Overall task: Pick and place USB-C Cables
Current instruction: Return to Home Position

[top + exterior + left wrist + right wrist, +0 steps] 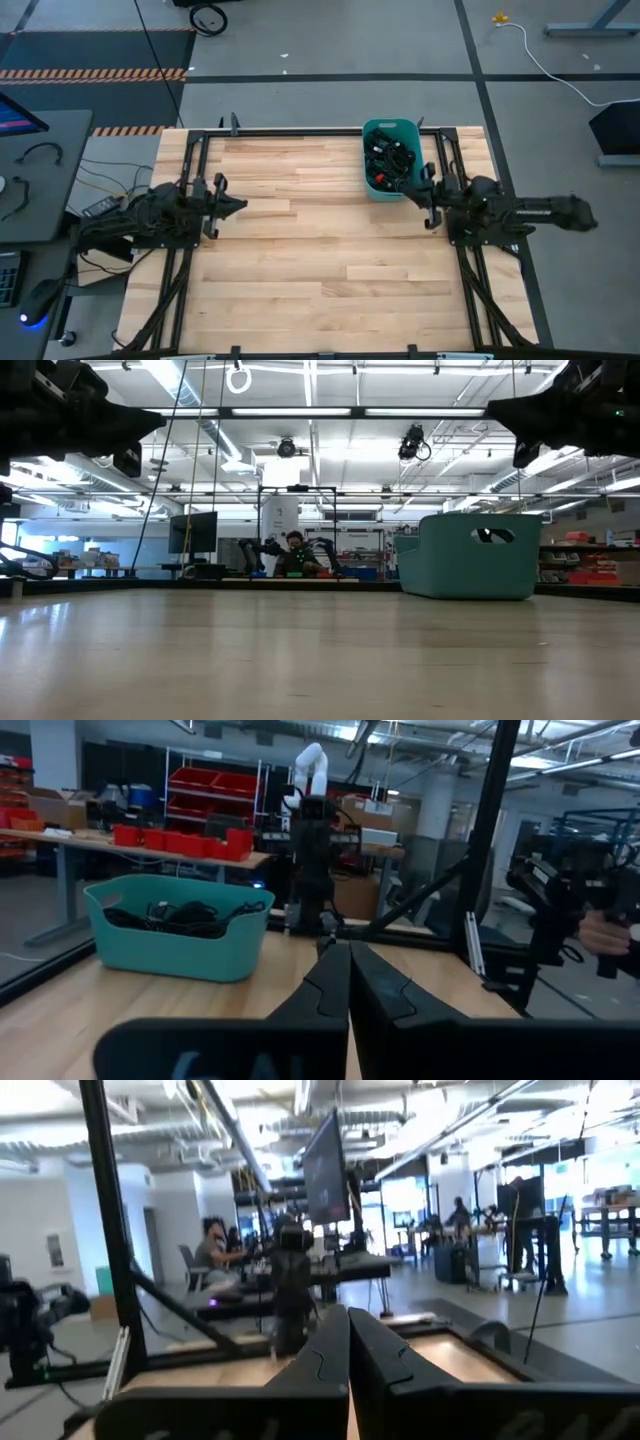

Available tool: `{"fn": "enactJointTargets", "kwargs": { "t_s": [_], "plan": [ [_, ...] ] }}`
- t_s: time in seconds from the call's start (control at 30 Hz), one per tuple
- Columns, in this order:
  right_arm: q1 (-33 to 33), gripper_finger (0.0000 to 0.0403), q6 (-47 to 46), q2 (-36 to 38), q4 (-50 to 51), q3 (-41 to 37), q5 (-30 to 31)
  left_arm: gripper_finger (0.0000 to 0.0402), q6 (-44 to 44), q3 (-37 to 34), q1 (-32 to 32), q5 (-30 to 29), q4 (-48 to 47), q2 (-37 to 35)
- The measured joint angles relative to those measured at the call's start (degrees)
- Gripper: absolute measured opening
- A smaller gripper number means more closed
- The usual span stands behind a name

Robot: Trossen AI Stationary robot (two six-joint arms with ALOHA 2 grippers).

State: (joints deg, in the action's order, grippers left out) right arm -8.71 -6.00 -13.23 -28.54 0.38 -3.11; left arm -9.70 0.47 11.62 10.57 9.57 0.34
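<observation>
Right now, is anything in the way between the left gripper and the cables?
Only the wall of the teal bin: the USB-C cables lie inside it. On the table between the left gripper and the bin, nothing else shows.

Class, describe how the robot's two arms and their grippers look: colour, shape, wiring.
The left arm and right arm are black, built of jointed segments; black wiring bunches behind the left one. The left gripper and right gripper each have two dark, tapering fingers.
</observation>
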Motion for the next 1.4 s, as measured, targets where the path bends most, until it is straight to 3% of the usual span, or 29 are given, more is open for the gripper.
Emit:
{"fn": "enactJointTargets", "kwargs": {
  "t_s": [0.17,0.23,0.53,0.7,0.97,1.13,1.4],
  "plan": [
    [-8.9,0.0000,-6.2,3.7,3.2,0.0,-11.6,0.0003,-0.1,0.0,0.0,0.0,-1.8,0.0],
    [-10.1,0.0000,-7.1,4.9,7.0,0.0,-12.2,0.0005,0.3,0.0,0.0,0.0,-2.2,0.0],
    [-3.8,0.0000,-8.0,8.2,20.7,0.0,2.5,0.0003,1.5,0.0,0.0,-0.5,-2.7,0.0],
    [1.4,0.0000,-5.9,8.9,26.1,0.0,3.4,0.0007,3.0,0.0,0.0,-1.8,-3.0,0.0],
    [1.9,0.0001,-1.6,10.3,27.1,0.0,-0.9,0.0007,10.1,0.0,0.1,-3.6,-5.8,0.0],
    [1.8,0.0020,-0.9,9.9,27.3,0.0,3.5,0.0027,8.1,0.0,0.1,-6.5,-6.8,0.1],
    [1.8,0.0032,-1.8,9.9,27.3,0.0,3.5,0.0040,7.8,-0.1,0.0,-6.5,-6.1,0.1]
  ]
}}
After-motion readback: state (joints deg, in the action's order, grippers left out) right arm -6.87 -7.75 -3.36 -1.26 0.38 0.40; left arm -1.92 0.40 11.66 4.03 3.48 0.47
